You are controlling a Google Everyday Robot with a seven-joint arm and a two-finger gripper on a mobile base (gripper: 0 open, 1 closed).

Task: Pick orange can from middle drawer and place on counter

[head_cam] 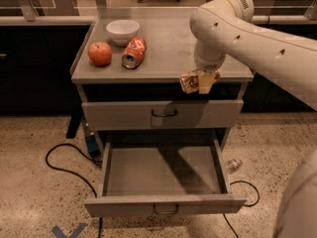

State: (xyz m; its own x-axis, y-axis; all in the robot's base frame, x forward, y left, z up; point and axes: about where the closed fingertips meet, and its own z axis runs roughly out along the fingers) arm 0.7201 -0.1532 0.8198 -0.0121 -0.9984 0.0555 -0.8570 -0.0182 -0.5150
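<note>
My gripper (198, 82) hangs from the white arm (247, 31) at the counter's (173, 43) front right edge, above the closed upper drawer front. It is shut on the orange can (188, 82), a dull bronze can that it holds sideways in the air at counter-edge height. The middle drawer (111, 170) is pulled fully open below. Its flat grey floor is bare, and the arm's shadow lies across it.
On the counter's left part are a white bowl (122, 29), a round orange-red fruit (99, 53) and a red-orange and white can (133, 52) on its side. The upper drawer front (129, 115) is closed. Cables (62, 162) and a small bottle (233, 164) lie on the floor.
</note>
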